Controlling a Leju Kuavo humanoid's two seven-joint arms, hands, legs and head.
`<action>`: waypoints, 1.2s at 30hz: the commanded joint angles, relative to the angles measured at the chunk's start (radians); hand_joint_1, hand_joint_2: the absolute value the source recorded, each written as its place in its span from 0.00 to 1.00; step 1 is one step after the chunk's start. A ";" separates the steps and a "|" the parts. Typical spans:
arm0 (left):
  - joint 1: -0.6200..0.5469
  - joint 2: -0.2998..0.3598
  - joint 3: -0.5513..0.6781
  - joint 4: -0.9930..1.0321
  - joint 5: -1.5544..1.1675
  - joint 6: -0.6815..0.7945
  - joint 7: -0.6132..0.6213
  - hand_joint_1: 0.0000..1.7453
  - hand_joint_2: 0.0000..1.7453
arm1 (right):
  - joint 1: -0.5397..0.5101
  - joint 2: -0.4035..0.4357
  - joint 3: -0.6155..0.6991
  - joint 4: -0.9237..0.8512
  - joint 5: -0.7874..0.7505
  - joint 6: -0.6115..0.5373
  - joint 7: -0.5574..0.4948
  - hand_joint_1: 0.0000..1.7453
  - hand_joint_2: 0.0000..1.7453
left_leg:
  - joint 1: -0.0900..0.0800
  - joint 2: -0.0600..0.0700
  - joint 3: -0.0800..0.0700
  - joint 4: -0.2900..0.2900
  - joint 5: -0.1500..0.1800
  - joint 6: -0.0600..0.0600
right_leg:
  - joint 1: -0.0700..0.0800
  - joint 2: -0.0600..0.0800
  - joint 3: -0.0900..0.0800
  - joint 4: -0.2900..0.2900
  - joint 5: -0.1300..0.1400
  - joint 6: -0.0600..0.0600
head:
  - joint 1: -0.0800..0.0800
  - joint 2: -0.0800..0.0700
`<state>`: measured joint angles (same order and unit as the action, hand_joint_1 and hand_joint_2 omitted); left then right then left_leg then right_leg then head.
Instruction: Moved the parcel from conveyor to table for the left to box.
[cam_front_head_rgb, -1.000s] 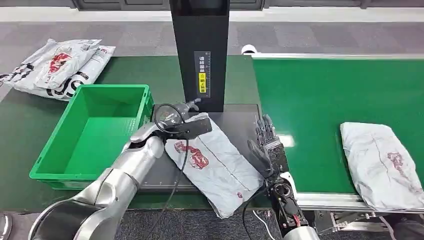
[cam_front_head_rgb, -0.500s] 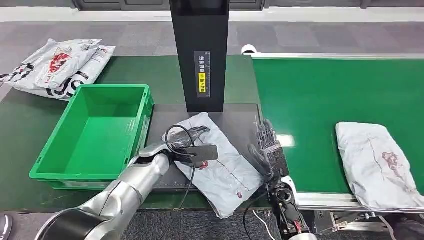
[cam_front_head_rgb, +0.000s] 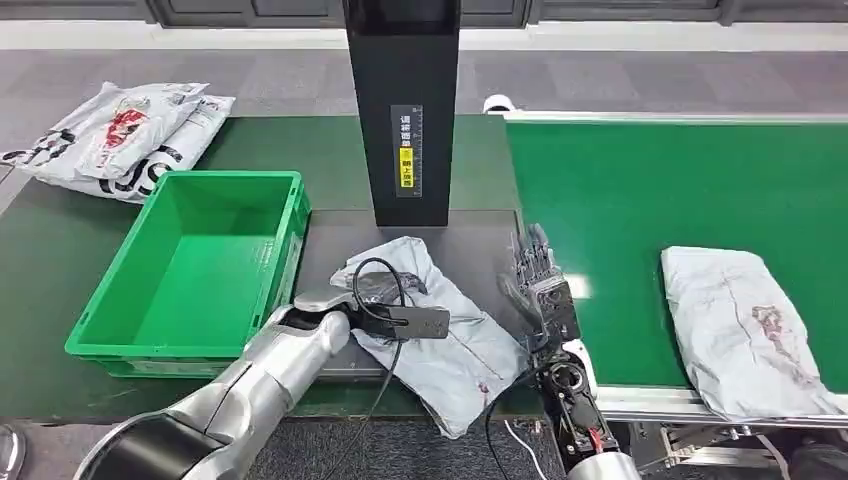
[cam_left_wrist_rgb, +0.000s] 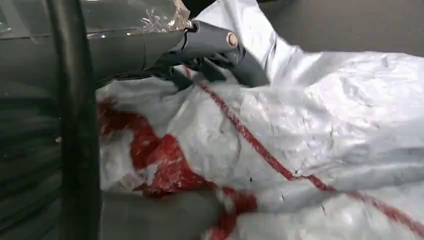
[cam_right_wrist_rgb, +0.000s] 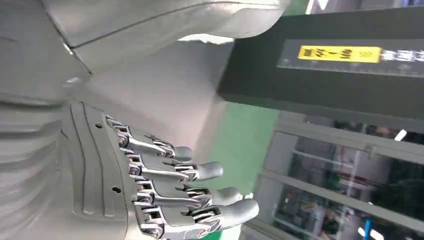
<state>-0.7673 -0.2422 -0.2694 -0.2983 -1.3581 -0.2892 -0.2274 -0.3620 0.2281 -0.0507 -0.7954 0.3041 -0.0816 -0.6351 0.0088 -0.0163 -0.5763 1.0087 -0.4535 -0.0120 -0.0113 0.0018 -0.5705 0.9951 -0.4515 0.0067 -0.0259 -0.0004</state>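
Black pillar (cam_front_head_rgb: 402, 110) top centre with yellow label (cam_front_head_rgb: 405, 155); pile of mailer bags (cam_front_head_rgb: 120, 135) upper left; grey floor (cam_front_head_rgb: 600, 75) behind.

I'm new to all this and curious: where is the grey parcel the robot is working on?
In the head view the grey parcel lies on the dark table, between the green box and the conveyor, under the left hand.

My head camera is looking forward and down over the desk (cam_front_head_rgb: 330, 150). My left wrist camera is pressing close on the parcel (cam_left_wrist_rgb: 310, 130), lying at 6 o'clock in that view.
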 joint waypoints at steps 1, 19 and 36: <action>0.036 0.008 -0.065 0.067 0.012 0.096 0.018 1.00 1.00 | -0.014 -0.030 -0.012 0.086 -0.017 -0.004 -0.024 0.00 1.00 | -0.001 0.002 0.002 -0.002 0.001 0.000 | 0.000 0.001 0.001 -0.001 0.002 0.000 | 0.000 0.000; -0.131 0.020 0.145 -0.049 0.107 0.862 0.161 1.00 1.00 | 0.122 -0.004 -0.039 -0.112 0.000 -0.003 0.022 0.00 1.00 | 0.001 0.001 -0.012 0.002 0.004 -0.001 | 0.001 0.000 -0.013 0.003 0.003 -0.002 | 0.000 0.000; -0.179 0.104 0.187 -0.083 0.016 0.954 0.262 1.00 1.00 | 0.166 0.002 -0.044 -0.158 0.006 -0.001 0.024 0.00 1.00 | 0.000 0.005 -0.014 0.001 0.005 -0.001 | 0.001 0.003 -0.017 0.004 0.004 -0.003 | 0.000 0.000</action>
<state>-0.8911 -0.1568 -0.1454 -0.4135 -1.3378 0.6641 0.0347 -0.1858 0.2243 -0.0507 -0.9484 0.3117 -0.0896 -0.6165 0.0090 -0.0143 -0.5891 1.0088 -0.4487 -0.0141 -0.0112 0.0044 -0.5867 0.9992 -0.4481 0.0041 -0.0259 0.0000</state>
